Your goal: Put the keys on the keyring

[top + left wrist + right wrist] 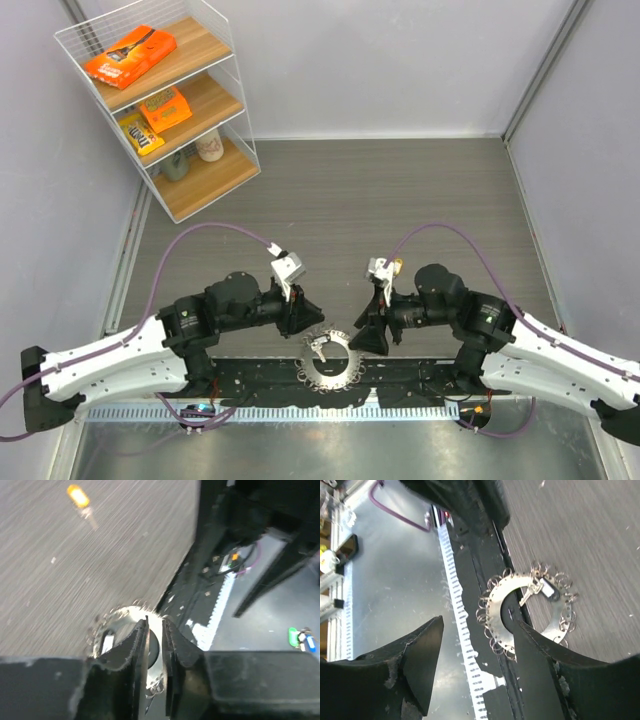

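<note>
The left jaws stand barely apart right over the rim of the keyring point(122, 616), and they do not pinch it. The ring lies at the near edge of the bench point(60, 570), half on the dark strip point(195, 575), between the two arms. The right jaws gape wide and hold nothing, hovering near the ring. To do this step well, the left jaws would probably pin the rim flat, clear of the small loops, while the right jaws take a loose key by its head, leaving its hole free. The left wrist view shows a blurred yellow piece point(78, 495) out on the bench, likely the brass key. The right wrist view shows the silvery key point(540, 586) lying across the ring's band; whether it is threaded on cannot be told.
</note>
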Motion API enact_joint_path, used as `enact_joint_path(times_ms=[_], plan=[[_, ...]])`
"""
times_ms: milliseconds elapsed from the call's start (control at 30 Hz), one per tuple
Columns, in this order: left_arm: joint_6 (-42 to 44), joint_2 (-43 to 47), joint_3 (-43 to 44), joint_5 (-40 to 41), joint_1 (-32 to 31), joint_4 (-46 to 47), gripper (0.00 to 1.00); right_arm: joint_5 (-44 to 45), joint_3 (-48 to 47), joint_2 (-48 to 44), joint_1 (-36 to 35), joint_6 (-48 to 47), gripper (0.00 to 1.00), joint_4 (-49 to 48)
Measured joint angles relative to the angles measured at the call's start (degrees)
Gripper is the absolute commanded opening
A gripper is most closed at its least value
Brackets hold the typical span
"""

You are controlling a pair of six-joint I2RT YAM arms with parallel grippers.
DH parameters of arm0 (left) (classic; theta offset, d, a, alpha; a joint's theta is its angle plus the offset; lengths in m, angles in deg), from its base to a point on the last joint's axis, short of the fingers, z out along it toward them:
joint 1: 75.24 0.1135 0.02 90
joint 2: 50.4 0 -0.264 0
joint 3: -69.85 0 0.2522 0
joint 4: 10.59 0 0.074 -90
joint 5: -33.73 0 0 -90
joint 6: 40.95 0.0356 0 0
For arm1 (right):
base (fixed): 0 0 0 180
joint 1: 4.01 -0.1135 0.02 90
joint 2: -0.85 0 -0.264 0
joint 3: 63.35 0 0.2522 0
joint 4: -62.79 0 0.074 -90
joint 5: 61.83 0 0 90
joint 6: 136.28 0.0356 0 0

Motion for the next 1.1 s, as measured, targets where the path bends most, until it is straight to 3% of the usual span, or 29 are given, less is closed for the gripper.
enact_joint_path(times_ms=[233,367,833,1100], plan=[[-8.3,6.6,-6.7,14.0,0.0,-9.7,0.59,6.7,4.4,4.5,-10.9,0.3,0.72,-1.6],[-12.2,12.8,-6.7,20.0,0.0,-14.7,0.67,12.2,4.6,8.3,-19.8,-1.6,0.72,-3.8],[-18.7,24.1,-10.8,25.4,0.0,-23.0,0.73,18.2,5.4,21.0,-25.8,-10.3,0.66,-16.3],[-18.6,25.7,-11.2,25.3,0.0,-23.6,0.73,23.3,4.9,27.1,-28.3,-6.1,0.65,-16.2]])
